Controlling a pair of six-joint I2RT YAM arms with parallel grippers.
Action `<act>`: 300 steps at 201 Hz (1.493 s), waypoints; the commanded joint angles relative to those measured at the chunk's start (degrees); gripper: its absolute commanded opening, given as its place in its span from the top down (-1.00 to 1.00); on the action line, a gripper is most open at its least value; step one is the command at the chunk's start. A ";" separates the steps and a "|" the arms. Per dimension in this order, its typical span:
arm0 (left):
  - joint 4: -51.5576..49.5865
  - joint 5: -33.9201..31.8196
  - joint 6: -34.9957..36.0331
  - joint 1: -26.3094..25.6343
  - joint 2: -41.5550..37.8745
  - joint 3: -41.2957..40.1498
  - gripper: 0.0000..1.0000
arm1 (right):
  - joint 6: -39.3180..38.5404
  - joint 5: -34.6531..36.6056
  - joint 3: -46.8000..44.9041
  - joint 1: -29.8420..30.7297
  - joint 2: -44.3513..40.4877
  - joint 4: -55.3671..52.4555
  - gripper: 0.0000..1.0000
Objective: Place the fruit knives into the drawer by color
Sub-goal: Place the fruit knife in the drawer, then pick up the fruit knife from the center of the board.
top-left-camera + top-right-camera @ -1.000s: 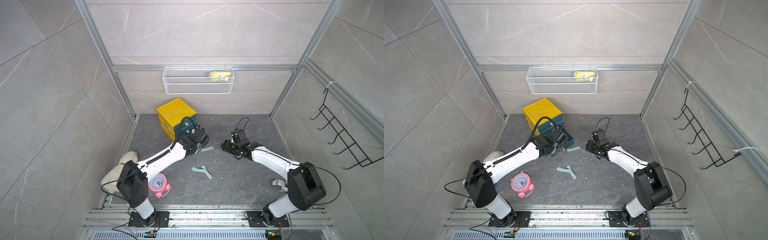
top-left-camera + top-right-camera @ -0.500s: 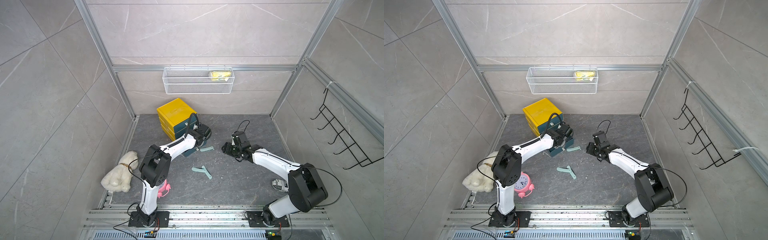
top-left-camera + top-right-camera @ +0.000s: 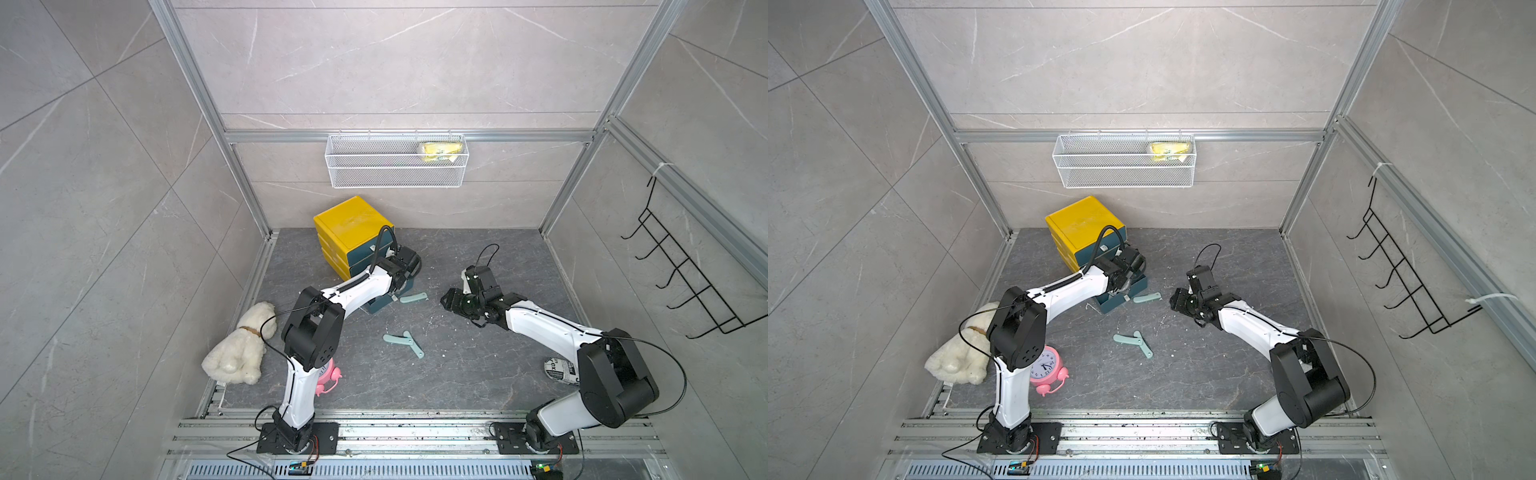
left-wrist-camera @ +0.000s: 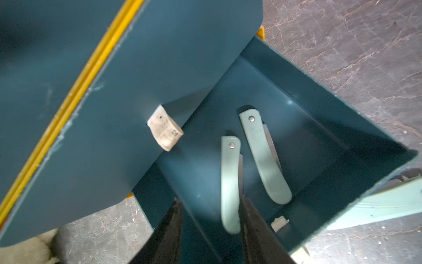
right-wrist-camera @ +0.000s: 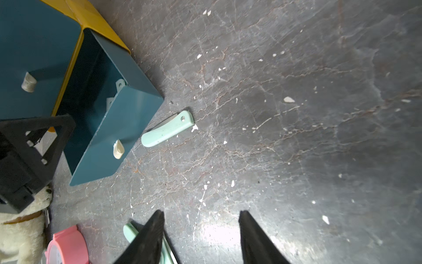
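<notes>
Drop seems done: two mint knives (image 4: 265, 157) lie in the drawer (image 4: 319, 96) just past the parted, empty fingers of the left gripper (image 4: 210, 201); next, the half-open, empty right gripper (image 5: 201, 213) should fetch the floor knife (image 5: 167, 131) ahead.

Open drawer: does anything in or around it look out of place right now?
Two mint knives lie loose in the open drawer, not parallel. A third knife lies on the floor just outside its front, and two more lie crossed farther out. White chips litter the floor.
</notes>
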 commanded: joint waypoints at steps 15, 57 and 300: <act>-0.03 3.00 -0.70 -0.21 -5.61 0.83 -0.36 | -1.74 -2.22 -0.82 0.03 -1.90 0.20 -0.11; 1.38 4.37 -0.96 -6.20 -13.99 -0.04 -0.86 | -4.74 -5.63 -0.83 1.51 -1.43 0.48 -0.08; 1.68 4.26 -11.20 -8.41 -56.39 -37.54 -0.99 | -22.58 2.56 20.12 26.70 24.40 -14.66 -0.08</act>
